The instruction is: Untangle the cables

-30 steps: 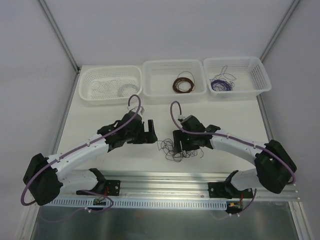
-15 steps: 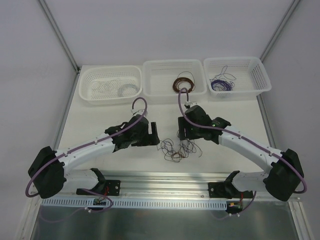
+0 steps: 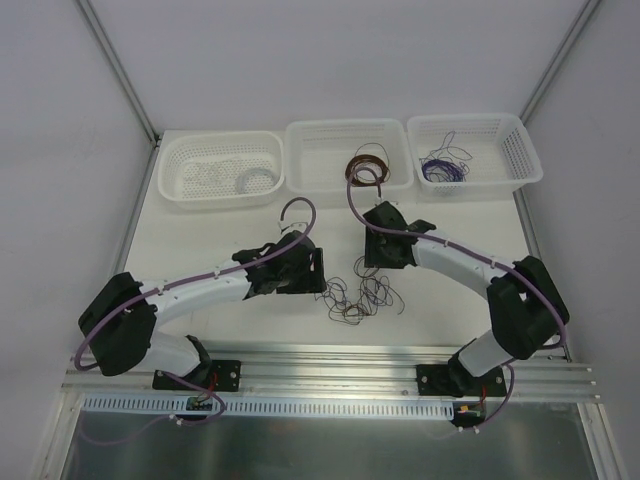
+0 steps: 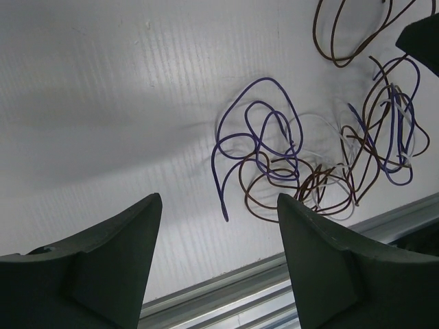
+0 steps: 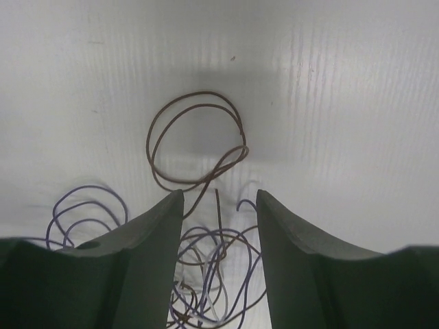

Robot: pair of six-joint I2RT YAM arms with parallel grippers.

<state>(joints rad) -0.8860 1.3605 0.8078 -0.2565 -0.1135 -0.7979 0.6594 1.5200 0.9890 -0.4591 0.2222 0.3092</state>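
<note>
Cables (image 3: 358,297) lie tangled near the front edge of the table (image 3: 470,235), between left gripper (image 4: 219,199) and right gripper (image 5: 219,195), both spread apart, gripping nothing.

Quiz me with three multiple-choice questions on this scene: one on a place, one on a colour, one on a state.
1. Where is the cable tangle? A in a basket; B on the table; C on the rail.
2. The coil in the middle basket is: A white; B purple; C brown.
3. The left gripper is: A open, empty; B shut on a cable; C out of view.
B, its loops lie on the table; C, brown rings show there; A, its fingers stand apart, gripping nothing.
</note>
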